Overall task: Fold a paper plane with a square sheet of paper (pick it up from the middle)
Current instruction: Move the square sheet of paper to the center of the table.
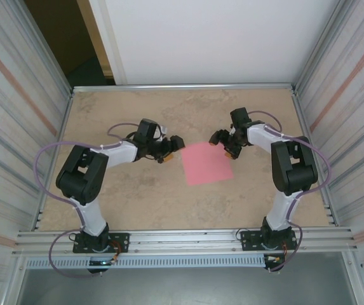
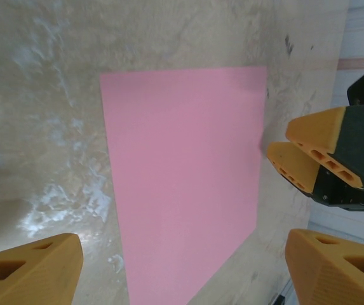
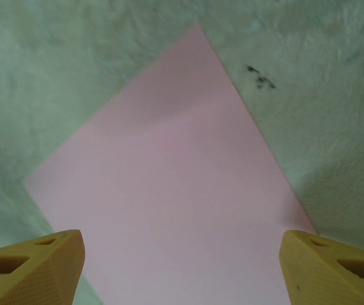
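The square sheet of paper (image 1: pixel 207 163) lies flat and unfolded, just right of the centre in the top view, on the marbled surface (image 1: pixel 131 203). The left pincer (image 1: pixel 173 149) is just beside its left edge and the right pincer (image 1: pixel 222 144) is at its upper right corner. Both have their fingers apart and hold nothing. I judge the step is lifting the sheet by its two upper corners: press down lightly, pinch up a small ridge, and close gently so no crooked crease forms
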